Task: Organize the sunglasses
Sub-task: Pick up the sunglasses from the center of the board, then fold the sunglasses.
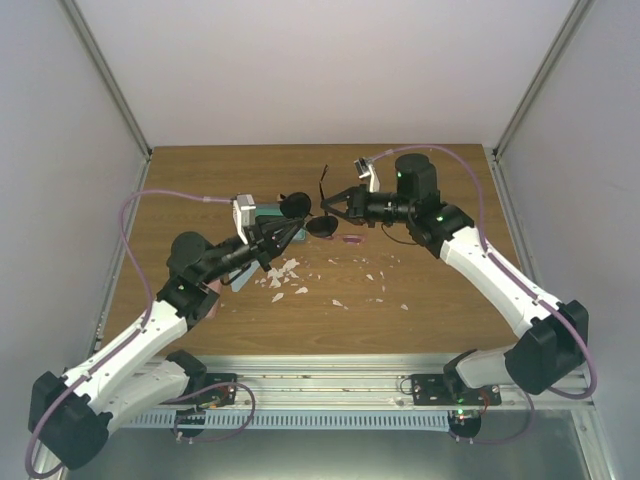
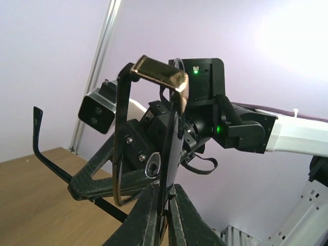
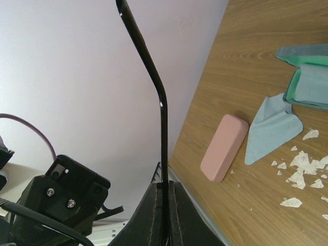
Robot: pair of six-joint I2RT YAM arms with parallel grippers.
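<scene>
The dark sunglasses [image 1: 310, 215] with a thin black frame hang in the air between both grippers, above the middle of the table. My left gripper [image 1: 293, 232] is shut on the edge of a lens; in the left wrist view the pads [image 2: 154, 205] pinch the frame [image 2: 171, 133] edge-on. My right gripper [image 1: 328, 207] is shut on the open temple arm [image 3: 163, 107], which sticks up straight from its fingers. The pink sunglasses [image 1: 352, 240] lie on the table below the right gripper.
An open green case [image 3: 307, 84] lies behind the left gripper, with a light blue cloth [image 3: 271, 130] and a closed pink case [image 3: 224, 147] beside it. White scraps [image 1: 285, 272] are scattered mid-table. Grey walls enclose the table.
</scene>
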